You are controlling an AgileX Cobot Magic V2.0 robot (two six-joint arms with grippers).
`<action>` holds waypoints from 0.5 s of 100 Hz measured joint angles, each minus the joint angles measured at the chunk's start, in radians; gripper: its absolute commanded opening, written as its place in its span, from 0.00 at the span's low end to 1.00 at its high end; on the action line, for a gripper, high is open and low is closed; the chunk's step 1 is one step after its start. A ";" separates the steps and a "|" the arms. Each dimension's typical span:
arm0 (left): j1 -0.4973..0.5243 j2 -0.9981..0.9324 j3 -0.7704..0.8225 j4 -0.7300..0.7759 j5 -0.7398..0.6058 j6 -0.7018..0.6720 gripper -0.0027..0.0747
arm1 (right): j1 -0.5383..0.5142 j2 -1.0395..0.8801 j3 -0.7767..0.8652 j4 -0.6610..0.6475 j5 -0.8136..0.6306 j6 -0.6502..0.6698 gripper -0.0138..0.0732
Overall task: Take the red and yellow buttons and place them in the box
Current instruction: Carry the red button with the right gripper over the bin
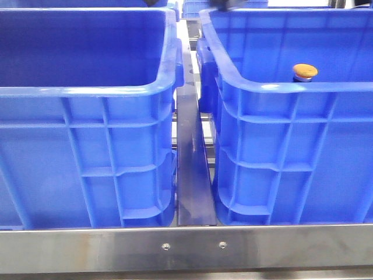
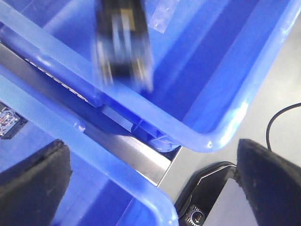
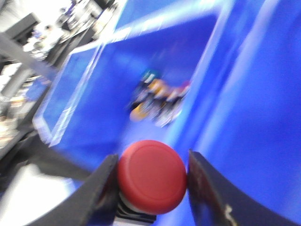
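My right gripper (image 3: 153, 157) is shut on the red button (image 3: 151, 179), its two dark fingers pressing the sides of the cap. It holds the button above the inside of a blue crate (image 3: 244, 108), where several mixed buttons (image 3: 157, 101) lie in a blurred pile. In the front view a yellow-orange button (image 1: 305, 72) shows inside the right crate (image 1: 280, 99), just behind its front rim. The left crate (image 1: 87, 93) shows no contents. My left gripper (image 2: 150, 155) is wide open and empty above the gap between two crate corners. Neither gripper is clear in the front view.
A steel strip (image 2: 134, 150) and a dark rail (image 1: 191, 163) run between the two crates. A steel bar (image 1: 186, 248) crosses the table's front edge. A black device (image 2: 207, 200) and a cable (image 2: 277, 122) lie beside the crates. A blurred arm (image 2: 123, 42) hangs over one crate.
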 measured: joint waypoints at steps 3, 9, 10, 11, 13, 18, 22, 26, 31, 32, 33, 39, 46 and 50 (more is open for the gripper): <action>0.000 -0.002 0.000 0.000 0.002 0.000 0.88 | -0.023 -0.002 -0.005 -0.006 -0.019 -0.033 0.48; 0.000 -0.005 0.000 0.000 0.002 0.000 0.88 | -0.056 -0.013 -0.005 -0.028 -0.056 -0.091 0.48; 0.000 -0.005 0.000 0.000 0.002 0.000 0.88 | -0.064 -0.013 -0.007 -0.037 -0.066 -0.103 0.48; 0.000 -0.005 0.000 0.000 0.002 0.000 0.88 | -0.067 -0.017 -0.007 -0.041 -0.072 -0.109 0.48; 0.000 -0.005 0.000 0.000 0.002 0.000 0.88 | -0.077 -0.021 -0.007 -0.055 -0.090 -0.125 0.48; 0.000 -0.005 0.000 0.000 0.002 0.000 0.88 | -0.093 -0.029 -0.007 -0.096 -0.139 -0.157 0.48; 0.000 -0.005 0.000 0.000 0.002 0.000 0.88 | -0.098 -0.037 -0.007 -0.137 -0.186 -0.173 0.48; 0.000 -0.005 0.000 0.000 0.002 0.000 0.88 | -0.100 -0.042 -0.007 -0.182 -0.234 -0.185 0.48; 0.000 -0.005 0.000 0.000 0.002 0.000 0.88 | -0.102 -0.047 -0.007 -0.232 -0.293 -0.192 0.48; 0.000 -0.005 0.000 0.000 0.002 0.000 0.88 | -0.102 -0.047 -0.007 -0.238 -0.302 -0.192 0.48; 0.000 -0.005 0.000 0.000 0.002 0.000 0.88 | -0.102 -0.047 -0.007 -0.251 -0.318 -0.194 0.48; 0.000 -0.005 0.000 0.002 0.002 0.000 0.88 | -0.102 -0.047 -0.007 -0.295 -0.386 -0.198 0.48; 0.000 -0.005 0.000 0.006 0.002 0.000 0.88 | -0.104 -0.047 -0.007 -0.333 -0.474 -0.198 0.48; 0.000 -0.005 0.000 0.008 0.002 0.000 0.88 | -0.104 -0.047 -0.007 -0.345 -0.526 -0.200 0.48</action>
